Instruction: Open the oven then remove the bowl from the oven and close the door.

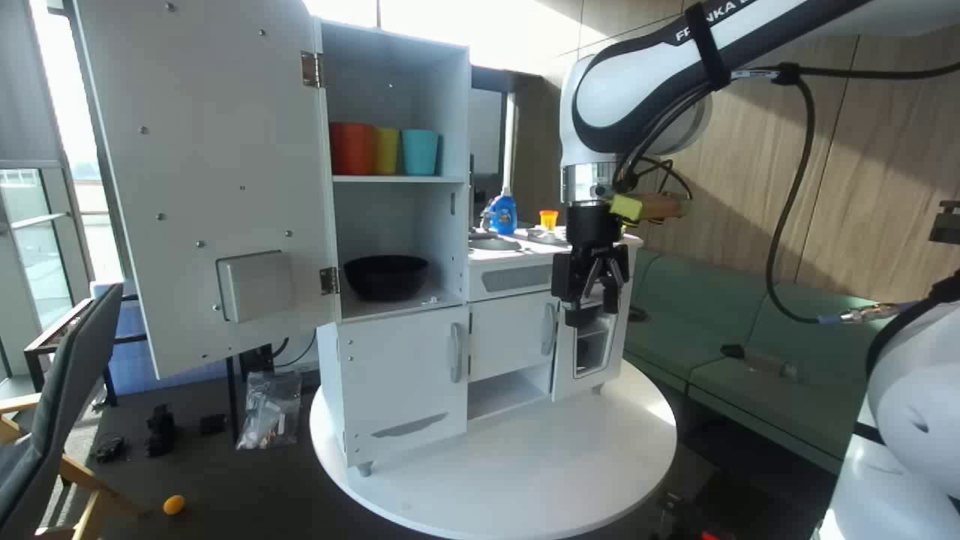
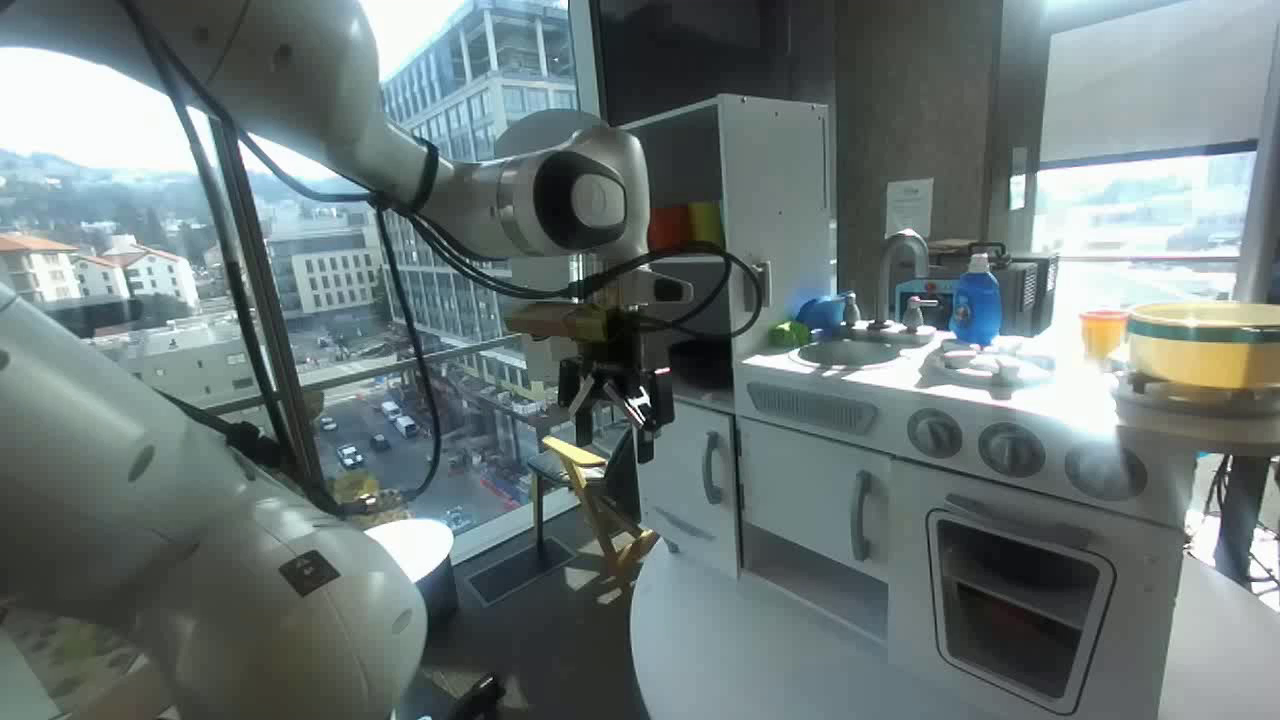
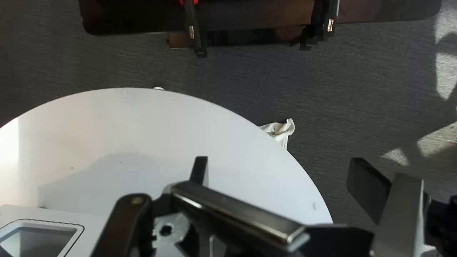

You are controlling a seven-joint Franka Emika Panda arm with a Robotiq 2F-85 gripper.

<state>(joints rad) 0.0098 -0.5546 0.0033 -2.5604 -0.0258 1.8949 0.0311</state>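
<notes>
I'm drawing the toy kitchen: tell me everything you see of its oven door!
The oven door is an upright white panel, maybe painted wood, shut below three grey knobs. A grey handle runs along its top; its dark window, pale-rimmed with rounded corners, shows a shelf behind. The pincer isn't touching it.

The white oven (image 2: 1053,458) stands upright, apart from the gripper (image 1: 594,309), which hides part of its front in an exterior view; round grey knobs (image 2: 1010,449) sit above its door (image 2: 1022,600), closed and upright, a white frame around a dark window with a grey handle (image 2: 1018,521) across the top; in the wrist view it shows beside the gripper, at lower left.
</notes>
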